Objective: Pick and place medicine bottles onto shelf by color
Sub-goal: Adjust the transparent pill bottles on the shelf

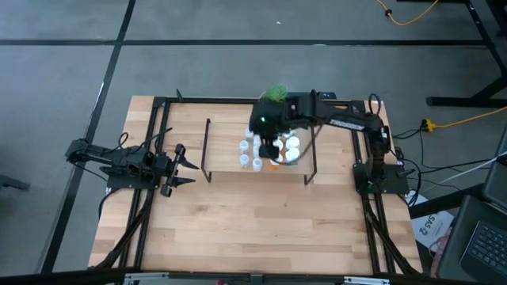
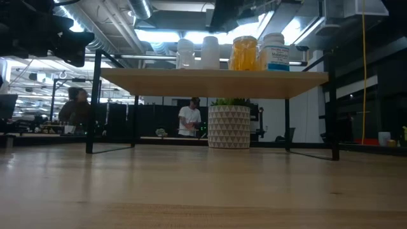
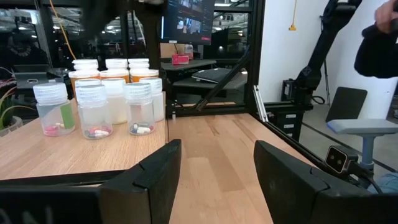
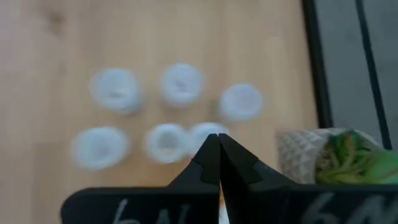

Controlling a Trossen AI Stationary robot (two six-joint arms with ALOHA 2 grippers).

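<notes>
Several medicine bottles [image 1: 269,150] stand upright in a cluster on the light-wood shelf [image 1: 226,142], mostly right of its middle. In the left wrist view clear bottles [image 3: 93,109] stand in front, with white and orange ones [image 3: 115,74] behind. The low view shows clear, white and orange bottles [image 2: 245,54] on the shelf board [image 2: 210,83]. My right gripper [image 4: 217,138] is shut and empty, pointing down above the cluster's white caps [image 4: 180,84]. My left gripper [image 1: 190,168] waits open at the table's left, level with the shelf, and its fingers [image 3: 155,174] point toward it.
A potted green plant [image 1: 276,93] in a white patterned pot [image 2: 229,124] stands just behind the shelf, close to my right arm. The shelf's left third is bare. Black frame rails [image 1: 154,134] run along the table's sides. People show in the room beyond [image 2: 189,117].
</notes>
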